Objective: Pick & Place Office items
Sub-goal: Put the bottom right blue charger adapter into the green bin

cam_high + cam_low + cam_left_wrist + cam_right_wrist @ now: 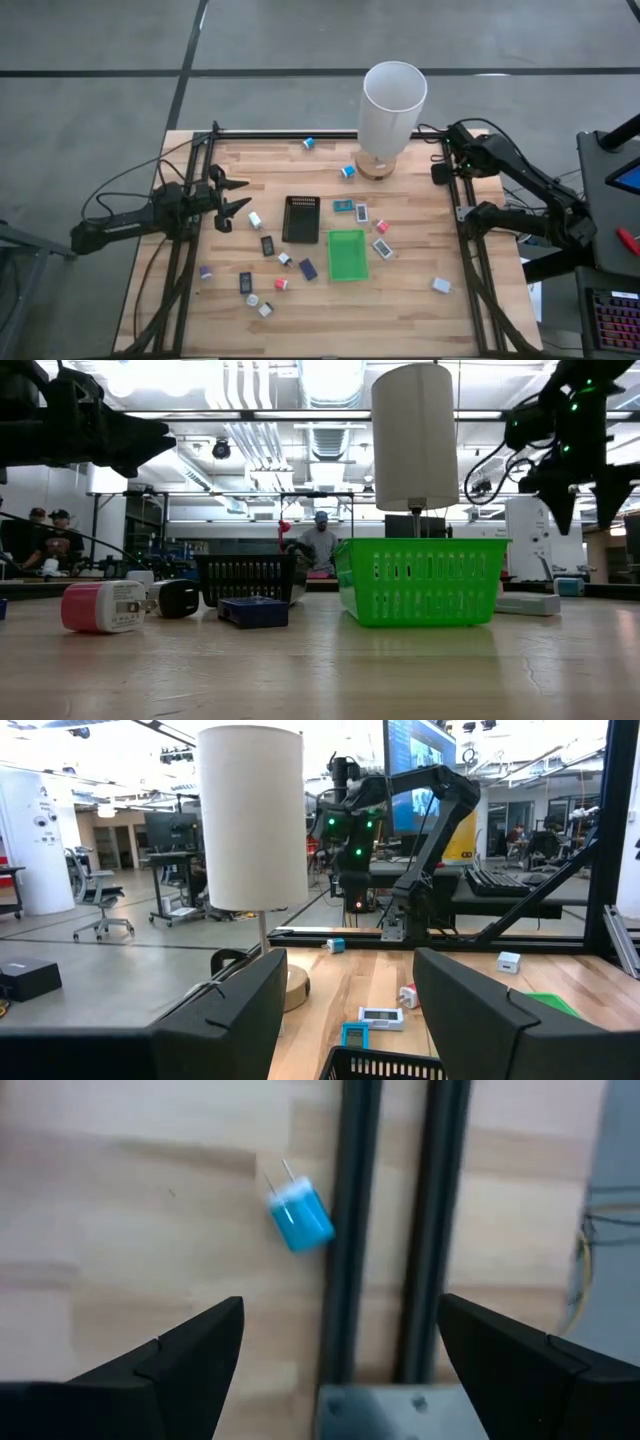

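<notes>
Several small office items lie scattered on the wooden table: a white block (255,219), black packets (267,245), a dark blue block (308,269), a pink-red block (282,284), a teal packet (342,205) and a white block (441,285). My left gripper (232,195) hovers open and empty over the table's left side, just left of the white block; it also shows in its wrist view (350,1010). My right gripper (441,170) is open and empty at the table's right rail; in its wrist view (340,1360) a blue plug block (300,1218) lies on the wood beside the rail.
A black ribbed tray (300,219) and a bright green tray (347,254) sit mid-table. A tall white-shaded lamp (392,110) stands at the far middle. Black frame rails (468,250) run along the table's edges. People show in the room beyond the table (320,540).
</notes>
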### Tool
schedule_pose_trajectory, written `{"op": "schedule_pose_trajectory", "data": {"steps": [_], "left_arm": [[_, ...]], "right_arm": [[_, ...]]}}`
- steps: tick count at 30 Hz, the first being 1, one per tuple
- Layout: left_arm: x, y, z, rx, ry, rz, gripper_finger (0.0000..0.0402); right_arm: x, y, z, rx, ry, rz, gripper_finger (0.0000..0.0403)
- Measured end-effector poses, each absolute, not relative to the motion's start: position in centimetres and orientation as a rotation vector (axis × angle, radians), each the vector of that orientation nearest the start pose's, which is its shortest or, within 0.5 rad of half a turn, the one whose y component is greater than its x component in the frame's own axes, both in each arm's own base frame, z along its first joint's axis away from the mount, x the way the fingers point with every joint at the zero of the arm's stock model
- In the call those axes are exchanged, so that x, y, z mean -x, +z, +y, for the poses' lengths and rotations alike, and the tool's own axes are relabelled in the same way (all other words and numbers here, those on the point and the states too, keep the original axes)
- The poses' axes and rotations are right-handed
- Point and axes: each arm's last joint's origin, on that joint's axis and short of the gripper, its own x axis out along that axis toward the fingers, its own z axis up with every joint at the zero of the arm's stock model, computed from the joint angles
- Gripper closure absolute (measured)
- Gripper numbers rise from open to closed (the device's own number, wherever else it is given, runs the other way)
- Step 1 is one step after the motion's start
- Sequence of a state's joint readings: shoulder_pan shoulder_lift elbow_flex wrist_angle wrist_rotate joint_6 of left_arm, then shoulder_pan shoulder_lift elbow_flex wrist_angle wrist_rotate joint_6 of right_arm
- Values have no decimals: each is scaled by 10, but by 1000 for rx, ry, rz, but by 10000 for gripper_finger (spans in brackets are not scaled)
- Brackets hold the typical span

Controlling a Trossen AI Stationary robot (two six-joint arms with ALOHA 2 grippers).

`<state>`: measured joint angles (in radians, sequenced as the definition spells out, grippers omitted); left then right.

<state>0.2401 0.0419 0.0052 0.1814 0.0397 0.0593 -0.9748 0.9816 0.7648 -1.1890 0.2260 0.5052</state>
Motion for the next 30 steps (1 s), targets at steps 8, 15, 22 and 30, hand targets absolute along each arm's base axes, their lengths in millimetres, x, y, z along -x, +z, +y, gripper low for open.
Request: {"op": "schedule_pose_trajectory", "data": {"steps": [8,15,22,30], "left_arm": [[-96,179,22,-79,204,-137,176],[-96,180,22,-79,205,-138,176],[-96,179,22,-79,204,-138,177],[-96,180,22,-79,205,-138,177]], "right_arm": [[-85,216,-137,-872,-1307,1154,76],[-93,198,-149,-907,-1322,1235,76],[-97,178,-156,-927,-1311,1294,76],[-102,164,-162,-920,-1296,1314,76]]}}
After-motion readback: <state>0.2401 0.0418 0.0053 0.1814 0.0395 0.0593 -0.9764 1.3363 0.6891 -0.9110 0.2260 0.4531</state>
